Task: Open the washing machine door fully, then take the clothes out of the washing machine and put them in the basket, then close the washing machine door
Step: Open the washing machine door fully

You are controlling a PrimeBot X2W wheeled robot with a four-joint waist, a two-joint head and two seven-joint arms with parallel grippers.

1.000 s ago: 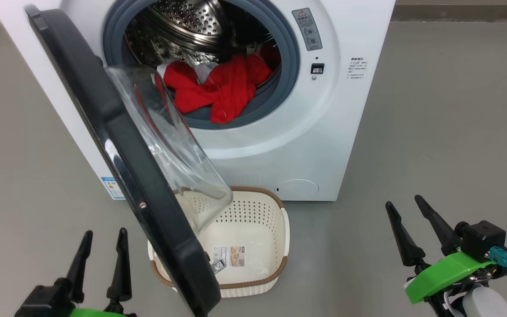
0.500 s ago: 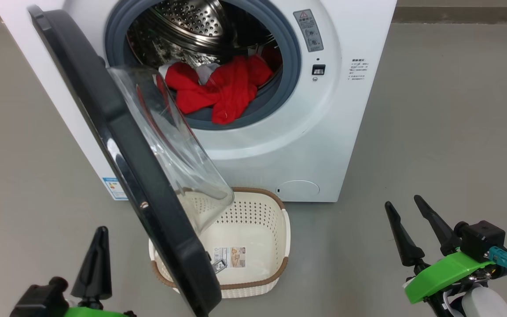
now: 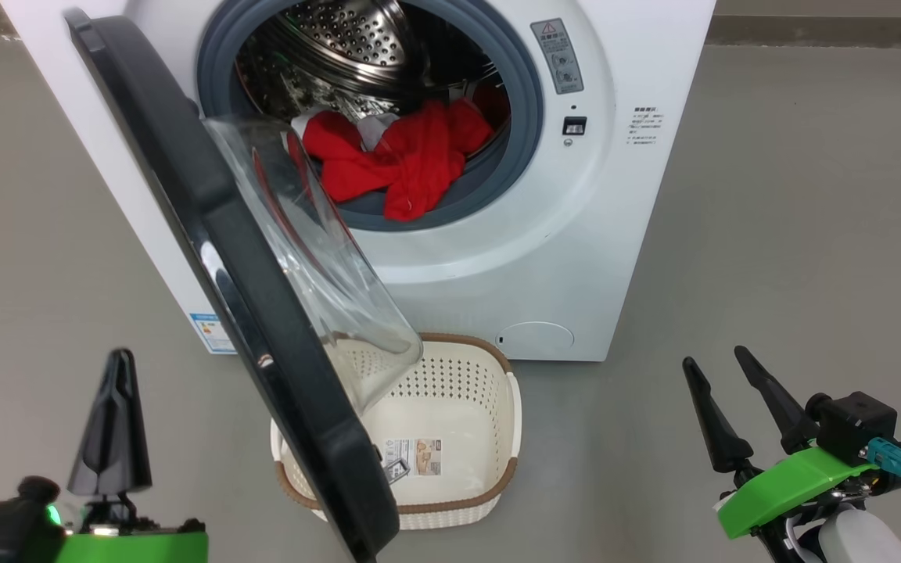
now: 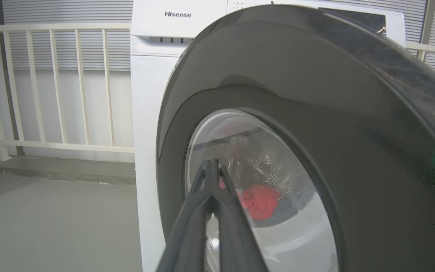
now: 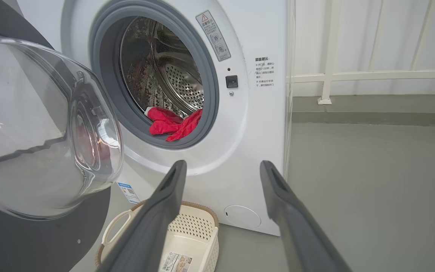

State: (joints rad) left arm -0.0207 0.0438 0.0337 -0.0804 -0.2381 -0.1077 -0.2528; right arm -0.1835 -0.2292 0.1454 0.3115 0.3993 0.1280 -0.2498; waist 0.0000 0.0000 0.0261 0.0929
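The white front-loading washing machine (image 3: 560,258) stands on a grey floor (image 3: 795,234) and faces the robot, with its round opening in the upper part of the head view. The washing machine door (image 3: 184,180) is hinged on the left side of the opening and stands about half open. Its long black edge runs from the upper left down toward the lower middle of the head view, and its lower end hangs over the left part of the basket (image 3: 462,504). The clear glass bowl (image 3: 317,274) of the door bulges to the right, into the room between the door and the front of the machine. The basket sits on the floor just in front of the machine, below the opening, with its open top up and a paper label (image 3: 417,456) on its bottom. The red clothes (image 3: 396,160) lie at the lower front of the steel drum (image 3: 341,39), stretched across the opening from left to right, and one fold hangs forward over the grey rubber ring (image 3: 525,117). To the right of the machine and the basket the floor is wide and bare. The right gripper (image 3: 714,357) is at the lower right over this floor, well apart from the machine, with fingers spread, holding nothing, pointing toward the machine. The left gripper (image 3: 120,363) is at the lower left, on the outer side of the door and apart from it, with fingers pressed together on nothing. In the left wrist view they point at the door's outer face.
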